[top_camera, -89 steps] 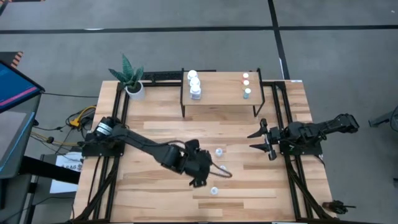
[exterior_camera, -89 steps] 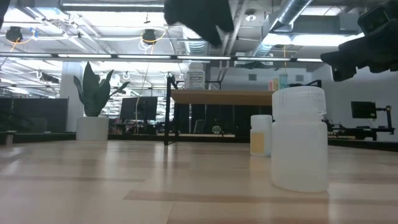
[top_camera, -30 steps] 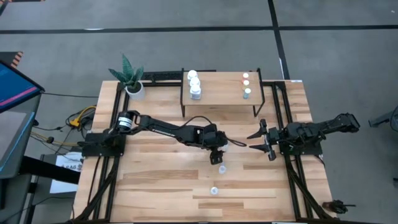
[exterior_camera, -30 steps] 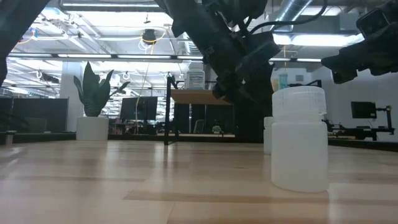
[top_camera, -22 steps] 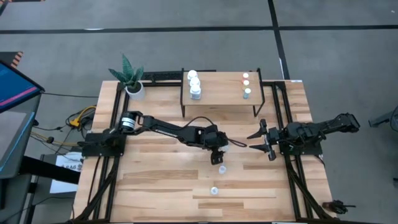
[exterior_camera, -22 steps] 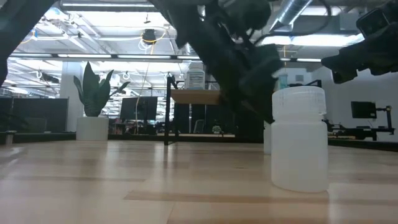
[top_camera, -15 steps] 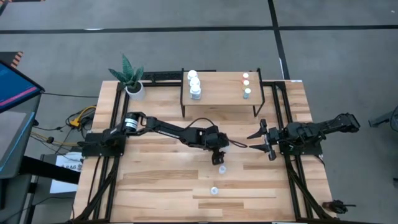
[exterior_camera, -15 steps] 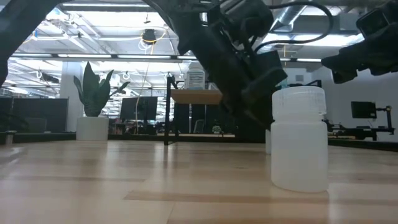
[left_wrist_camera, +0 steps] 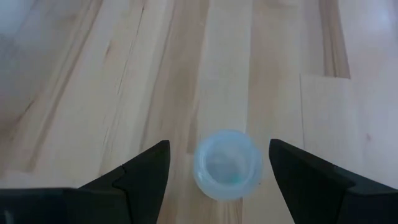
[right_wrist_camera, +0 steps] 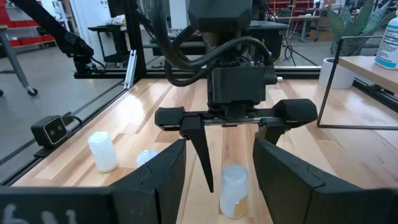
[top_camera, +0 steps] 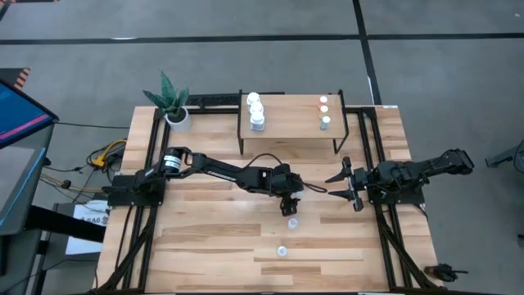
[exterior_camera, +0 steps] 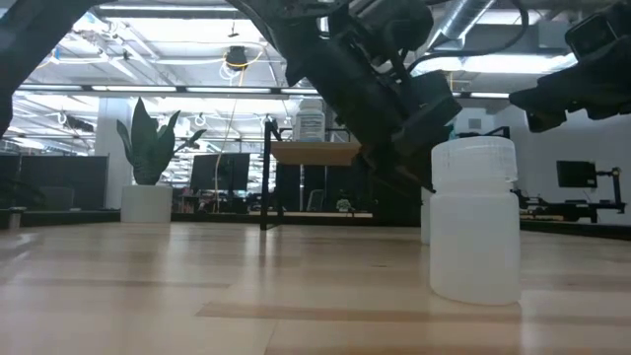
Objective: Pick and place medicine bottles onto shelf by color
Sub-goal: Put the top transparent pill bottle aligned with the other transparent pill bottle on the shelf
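Fingers of my left gripper (left_wrist_camera: pixel 217 163) stand spread astride a translucent bottle (left_wrist_camera: pixel 227 164) mid-tabletop, shelf (top_camera: pixel 291 123) at twelve o'clock; next I close and lift; right gripper (top_camera: pixel 340 186) waits, spread.

nine medicine bottles (top_camera: pixel 257 111), one shelf (top_camera: pixel 291 123), one plant (top_camera: pixel 171 97)

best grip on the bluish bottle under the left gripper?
Come straight down from above and close on the body just below the cap. The pale bluish bottle stands upright on the table, cap up, round all around, so any finger angle works. The open left gripper already straddles it, one finger on each side, with clear wood around it.
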Available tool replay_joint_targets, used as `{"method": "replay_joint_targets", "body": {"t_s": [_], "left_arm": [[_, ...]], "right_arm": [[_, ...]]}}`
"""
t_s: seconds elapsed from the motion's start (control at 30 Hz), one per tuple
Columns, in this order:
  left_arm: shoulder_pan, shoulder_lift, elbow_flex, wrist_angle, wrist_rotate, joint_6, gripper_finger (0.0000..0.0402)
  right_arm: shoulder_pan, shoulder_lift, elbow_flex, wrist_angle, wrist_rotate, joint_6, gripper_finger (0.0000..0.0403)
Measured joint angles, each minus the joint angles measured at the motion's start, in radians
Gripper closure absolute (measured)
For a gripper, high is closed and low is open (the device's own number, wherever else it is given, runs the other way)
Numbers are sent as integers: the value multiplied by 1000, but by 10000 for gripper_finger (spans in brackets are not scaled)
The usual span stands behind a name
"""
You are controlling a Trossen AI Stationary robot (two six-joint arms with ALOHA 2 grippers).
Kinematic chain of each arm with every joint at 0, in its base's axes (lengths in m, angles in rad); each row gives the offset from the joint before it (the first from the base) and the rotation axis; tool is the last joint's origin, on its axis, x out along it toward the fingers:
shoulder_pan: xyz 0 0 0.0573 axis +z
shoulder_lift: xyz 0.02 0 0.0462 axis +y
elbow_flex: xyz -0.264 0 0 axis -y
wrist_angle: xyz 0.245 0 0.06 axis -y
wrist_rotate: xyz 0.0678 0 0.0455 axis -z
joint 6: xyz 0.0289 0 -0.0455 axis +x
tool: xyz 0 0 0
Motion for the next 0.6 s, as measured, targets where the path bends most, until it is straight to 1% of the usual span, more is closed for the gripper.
{"method": "replay_joint_targets", "body": {"t_s": [0.13, 0.27, 0.6], "left_arm": [[0, 0, 0, -21, 7, -1, 141], [0, 0, 0, -15, 9, -5, 152], [0, -2, 0, -10, 11, -6, 217]], "right_arm": [[0, 0, 0, 0, 0, 0, 194], [0, 0, 0, 0, 0, 0, 194], [0, 0, 0, 0, 0, 0, 194]]}}
